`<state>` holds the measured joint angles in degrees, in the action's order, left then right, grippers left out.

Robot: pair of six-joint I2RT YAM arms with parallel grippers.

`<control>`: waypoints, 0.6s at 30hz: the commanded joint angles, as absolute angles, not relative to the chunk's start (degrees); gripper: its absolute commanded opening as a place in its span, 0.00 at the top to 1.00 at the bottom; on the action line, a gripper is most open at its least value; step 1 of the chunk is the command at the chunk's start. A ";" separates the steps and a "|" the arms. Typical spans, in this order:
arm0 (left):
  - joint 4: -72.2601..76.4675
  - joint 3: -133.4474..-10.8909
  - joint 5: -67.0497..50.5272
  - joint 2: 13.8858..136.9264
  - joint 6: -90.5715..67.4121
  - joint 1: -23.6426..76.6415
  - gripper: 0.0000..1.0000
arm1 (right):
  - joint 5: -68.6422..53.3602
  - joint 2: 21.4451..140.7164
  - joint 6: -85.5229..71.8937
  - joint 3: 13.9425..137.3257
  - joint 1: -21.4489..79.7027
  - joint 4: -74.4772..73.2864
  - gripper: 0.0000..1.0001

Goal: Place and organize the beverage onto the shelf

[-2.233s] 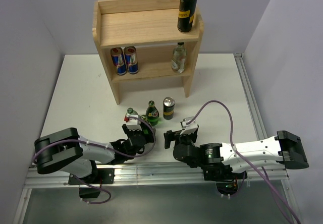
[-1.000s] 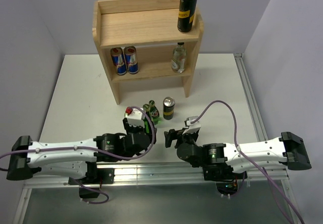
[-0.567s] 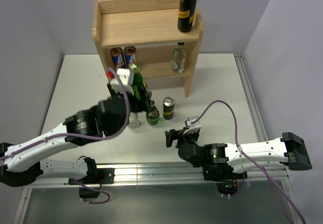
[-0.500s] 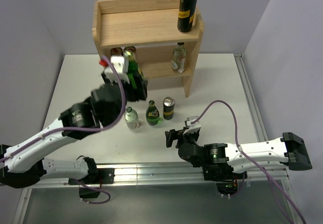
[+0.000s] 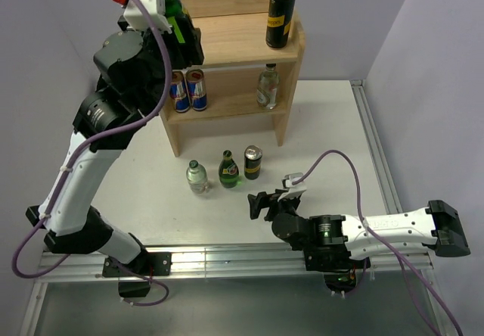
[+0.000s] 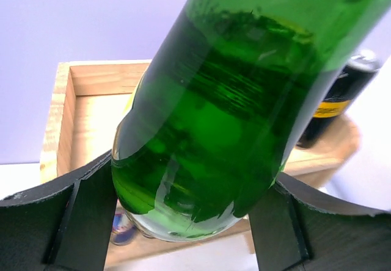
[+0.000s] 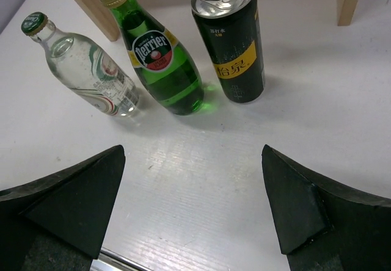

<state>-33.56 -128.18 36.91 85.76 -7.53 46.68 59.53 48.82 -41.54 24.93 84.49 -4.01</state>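
My left gripper [image 5: 180,33] is shut on a green glass bottle [image 5: 171,0], held high over the left end of the wooden shelf's [image 5: 227,45] top board. In the left wrist view the bottle [image 6: 232,118] fills the frame between the jaws of the gripper [image 6: 189,222], above the shelf [image 6: 91,118]. On the table stand a clear bottle [image 5: 197,177], a green Perrier bottle [image 5: 228,170] and a black can [image 5: 252,162]. My right gripper [image 5: 261,203] is open and low in front of them, holding nothing. The right wrist view has the clear bottle [image 7: 85,69], Perrier bottle [image 7: 162,63] and can [image 7: 235,45] beyond the gripper [image 7: 192,204].
A tall black can [image 5: 280,17] stands at the right end of the top board. The lower tier holds two red-and-blue cans [image 5: 187,90] on the left and a clear bottle [image 5: 268,86] on the right. Grey walls close in behind the shelf and on both sides.
My left arm has lifted the green bottle from the table, past the shelf's front, up to above the top board's left end. The right arm has barely moved.
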 commanded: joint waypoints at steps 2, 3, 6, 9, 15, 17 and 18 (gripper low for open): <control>-28.92 -130.79 29.90 87.36 -6.06 41.06 1.00 | 62.58 46.85 -44.29 23.73 84.38 -3.78 0.00; -28.13 -130.35 28.23 87.97 -6.50 38.78 1.00 | 62.84 46.41 -44.56 23.56 84.38 -4.13 0.00; -27.78 -129.90 25.32 89.21 -8.35 35.34 1.00 | 63.10 45.27 -45.44 23.12 84.38 -5.10 0.00; -24.53 -128.15 22.33 90.35 -9.05 31.13 1.00 | 63.28 44.04 -46.32 22.24 84.46 -5.97 0.00; -23.82 -128.85 18.99 92.81 -11.16 26.90 1.00 | 63.63 42.89 -47.37 21.53 84.46 -7.03 0.00; -23.56 -127.80 18.37 93.16 -11.86 25.76 1.00 | 63.63 43.24 -47.64 21.53 84.46 -7.12 0.00; -22.77 -127.01 18.46 93.16 -11.95 25.58 1.00 | 63.72 43.42 -47.64 21.53 84.46 -7.03 0.00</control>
<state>-34.44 -125.64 20.64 95.57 -10.11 26.63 60.86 43.51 -45.69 22.04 84.49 -6.98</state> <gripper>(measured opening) 0.770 0.998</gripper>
